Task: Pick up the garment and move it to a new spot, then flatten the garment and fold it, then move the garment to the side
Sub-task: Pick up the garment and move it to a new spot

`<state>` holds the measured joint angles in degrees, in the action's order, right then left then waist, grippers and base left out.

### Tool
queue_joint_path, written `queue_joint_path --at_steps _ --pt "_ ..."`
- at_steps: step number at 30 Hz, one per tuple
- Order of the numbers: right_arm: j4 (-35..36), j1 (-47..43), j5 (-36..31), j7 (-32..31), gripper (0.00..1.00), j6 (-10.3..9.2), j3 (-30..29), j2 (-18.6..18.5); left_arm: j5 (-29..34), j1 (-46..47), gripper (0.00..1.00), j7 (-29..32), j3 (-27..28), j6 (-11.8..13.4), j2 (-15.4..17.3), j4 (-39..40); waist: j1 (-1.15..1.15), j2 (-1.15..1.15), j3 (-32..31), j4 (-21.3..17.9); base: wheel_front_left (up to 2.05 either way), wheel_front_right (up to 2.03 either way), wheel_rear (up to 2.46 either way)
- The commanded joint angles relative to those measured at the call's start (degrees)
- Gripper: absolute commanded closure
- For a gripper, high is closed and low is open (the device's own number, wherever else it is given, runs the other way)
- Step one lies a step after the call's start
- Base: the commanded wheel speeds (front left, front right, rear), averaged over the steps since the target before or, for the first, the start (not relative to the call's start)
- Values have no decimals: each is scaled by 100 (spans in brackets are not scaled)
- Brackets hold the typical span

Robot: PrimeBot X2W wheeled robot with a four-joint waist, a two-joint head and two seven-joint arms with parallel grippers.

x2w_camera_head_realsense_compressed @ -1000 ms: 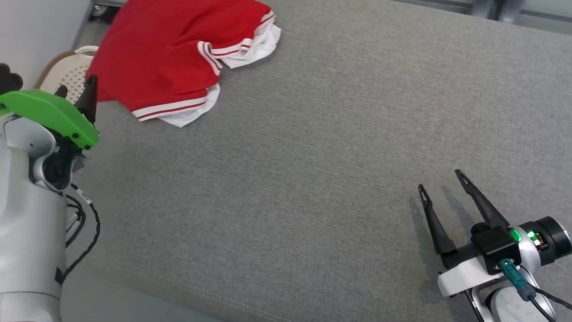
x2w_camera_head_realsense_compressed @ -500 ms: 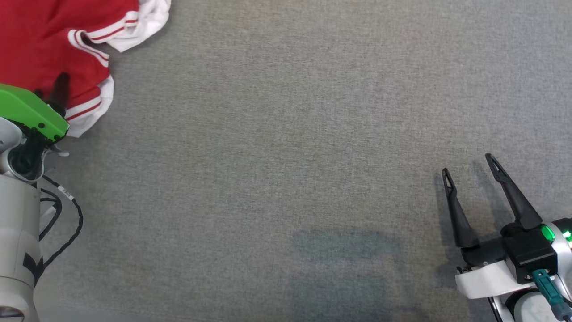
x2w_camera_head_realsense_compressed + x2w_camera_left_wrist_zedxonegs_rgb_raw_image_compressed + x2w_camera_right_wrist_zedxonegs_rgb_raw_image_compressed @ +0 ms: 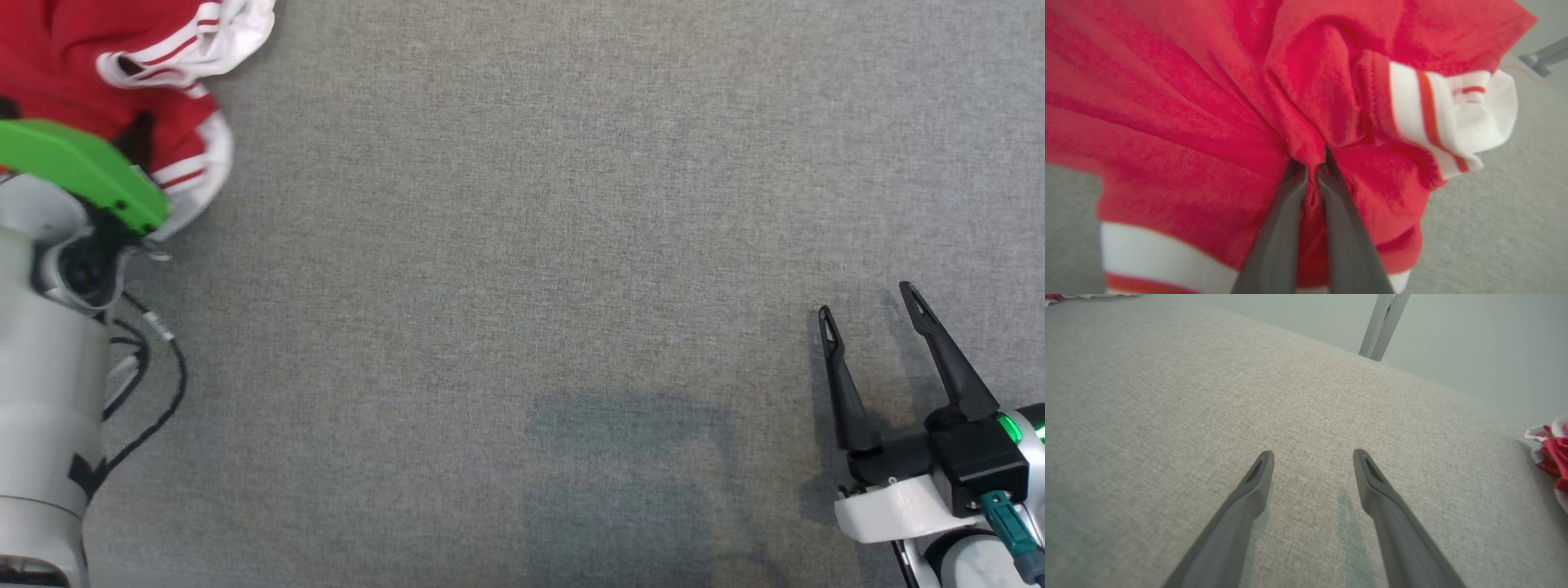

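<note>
**Left pincer (image 3: 1310,165) clamped on the red garment (image 3: 1188,102); right pincer (image 3: 867,302) apart and holding nothing.**

In the left wrist view, the two dark fingers (image 3: 1286,212) stand almost together, with a ridge of red cloth pinched between their tips and creases spreading out from the grip. The garment is red with white bands and thin red stripes at its hems. One banded hem curls up to the right of the fingers, and another runs across the lower left of that view. In the head view it lies bunched at the upper left of the grey fabric table (image 3: 522,245), partly behind the left arm's green cover (image 3: 82,167). The right pincer sits at the lower right over bare table, its fingers spread wide, well apart from the garment.
</note>
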<state>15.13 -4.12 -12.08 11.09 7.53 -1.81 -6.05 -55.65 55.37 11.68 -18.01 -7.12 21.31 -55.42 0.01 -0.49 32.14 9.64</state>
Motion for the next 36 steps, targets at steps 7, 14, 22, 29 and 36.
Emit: queue_joint_path --at_steps 7,14,22,29,36 --pt "-764 447 261 310 0 -8 128 189 -673 -321 100 783 -1266 -45 527 2219 -1 49 -818 219 0 0 0" --pt "-1294 929 481 413 0 -8 149 291 -1286 -88 100 1505 -1481 -44 1185 3716 -1 49 -994 24 0 0 0" --pt "-1377 1370 1221 413 0 -8 190 307 -1824 109 100 2612 -1542 537 1459 5507 -1 49 -1022 -514 0 0 0" --pt "-1478 1327 1661 413 0 -8 227 310 -2326 159 100 3179 -1599 1966 1046 6990 -1 49 -1241 -1104 0 0 0" --pt "-1568 1144 1941 413 0 -8 191 311 -2447 422 100 3372 -1838 3681 253 7857 -1 49 -1557 -1491 0 0 0"
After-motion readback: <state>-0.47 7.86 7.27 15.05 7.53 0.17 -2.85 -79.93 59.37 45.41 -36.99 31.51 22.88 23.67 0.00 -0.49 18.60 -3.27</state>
